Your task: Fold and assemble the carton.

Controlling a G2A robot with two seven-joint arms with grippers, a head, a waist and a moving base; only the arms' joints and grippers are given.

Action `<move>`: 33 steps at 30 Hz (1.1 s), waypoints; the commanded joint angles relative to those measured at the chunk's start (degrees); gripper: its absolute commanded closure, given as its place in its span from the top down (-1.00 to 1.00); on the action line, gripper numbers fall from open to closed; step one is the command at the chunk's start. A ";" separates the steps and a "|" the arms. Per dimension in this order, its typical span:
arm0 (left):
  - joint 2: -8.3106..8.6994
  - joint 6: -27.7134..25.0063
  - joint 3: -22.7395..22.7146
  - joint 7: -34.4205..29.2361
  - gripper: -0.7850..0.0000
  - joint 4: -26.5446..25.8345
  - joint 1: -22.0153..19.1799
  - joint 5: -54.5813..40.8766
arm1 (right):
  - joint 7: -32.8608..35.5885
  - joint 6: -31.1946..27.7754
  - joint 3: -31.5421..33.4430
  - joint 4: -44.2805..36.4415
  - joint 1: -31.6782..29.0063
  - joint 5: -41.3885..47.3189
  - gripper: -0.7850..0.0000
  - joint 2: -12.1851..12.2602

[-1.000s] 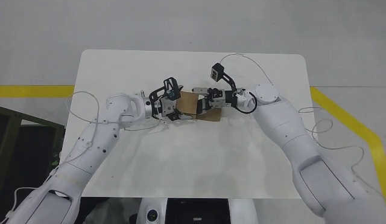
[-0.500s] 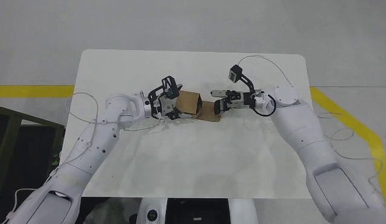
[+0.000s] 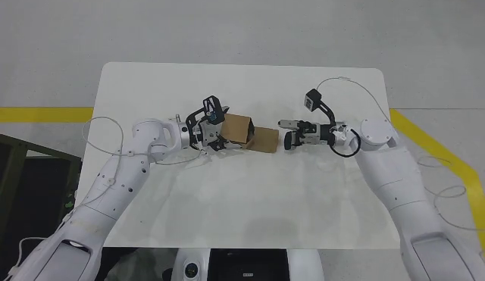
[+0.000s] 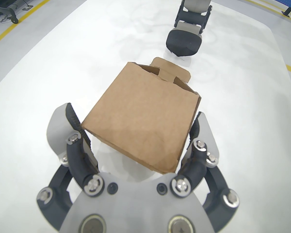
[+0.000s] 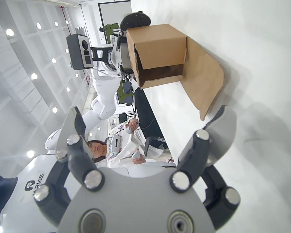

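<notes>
With left gripper [image 4: 134, 118] clamped on brown cardboard carton [image 5: 157, 42], fold inward the open flap [image 5: 203, 78] ahead of parted-jaw right gripper [image 5: 150, 113].

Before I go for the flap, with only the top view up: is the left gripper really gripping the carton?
Observer: Yes. The left wrist view shows the left gripper with a finger against each side of the carton.
Operator: Is the end facing my right gripper closed?
Observer: No. The right wrist view looks straight into the hollow carton; its flap is folded out along the table.
Operator: Right gripper empty?
Observer: Empty and open, short of the flap.
</notes>
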 commanded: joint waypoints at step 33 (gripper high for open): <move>-0.33 -0.39 -0.70 -0.42 1.00 -0.17 0.29 0.28 | -1.85 -4.01 -11.03 12.26 8.40 2.66 1.00 -5.41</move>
